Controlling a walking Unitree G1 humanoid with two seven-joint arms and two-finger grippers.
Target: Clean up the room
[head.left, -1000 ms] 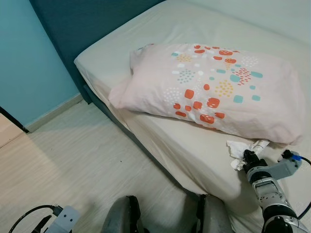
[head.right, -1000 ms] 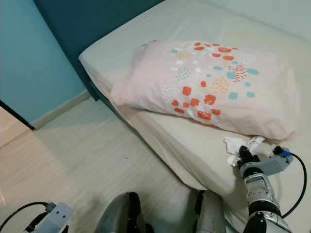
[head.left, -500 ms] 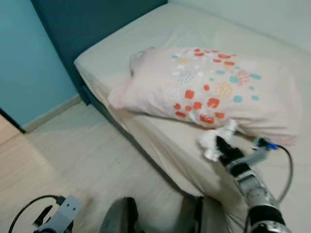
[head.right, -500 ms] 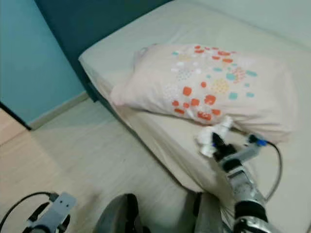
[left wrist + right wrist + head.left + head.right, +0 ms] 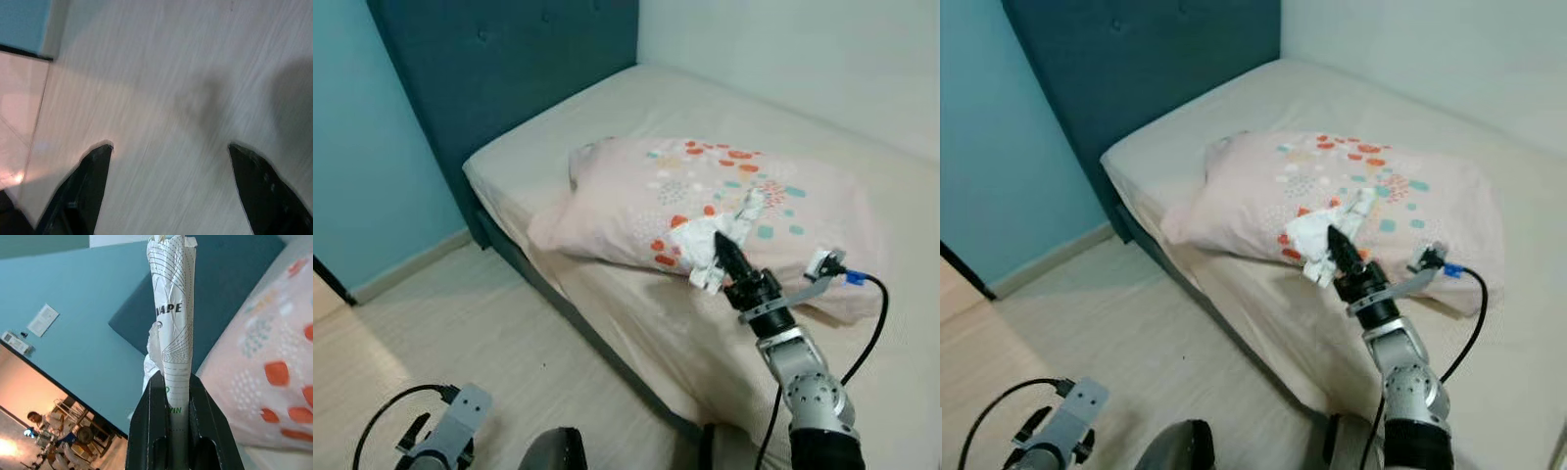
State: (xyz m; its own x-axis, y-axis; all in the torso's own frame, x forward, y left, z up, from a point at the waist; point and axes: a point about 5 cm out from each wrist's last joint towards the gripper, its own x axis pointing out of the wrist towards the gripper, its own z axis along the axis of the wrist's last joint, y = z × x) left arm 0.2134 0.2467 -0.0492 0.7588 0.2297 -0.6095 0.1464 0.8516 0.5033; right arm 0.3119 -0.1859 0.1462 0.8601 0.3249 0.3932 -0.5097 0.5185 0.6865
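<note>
The right gripper [image 5: 722, 247] has risen off the bed [image 5: 636, 323], its fingers pinching the wrapper [image 5: 710, 243], which now hangs in the air in front of the pillow [image 5: 705, 201]. Pickup looks complete; disposal remains. The left gripper [image 5: 171, 191] hangs spread over the floor [image 5: 161, 73].

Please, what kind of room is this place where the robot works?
Most likely a bedroom. A bed with a dark blue padded headboard stands against a turquoise wall, and a spotted pillow lies on it. The right hand holds crumpled white paper.
</note>
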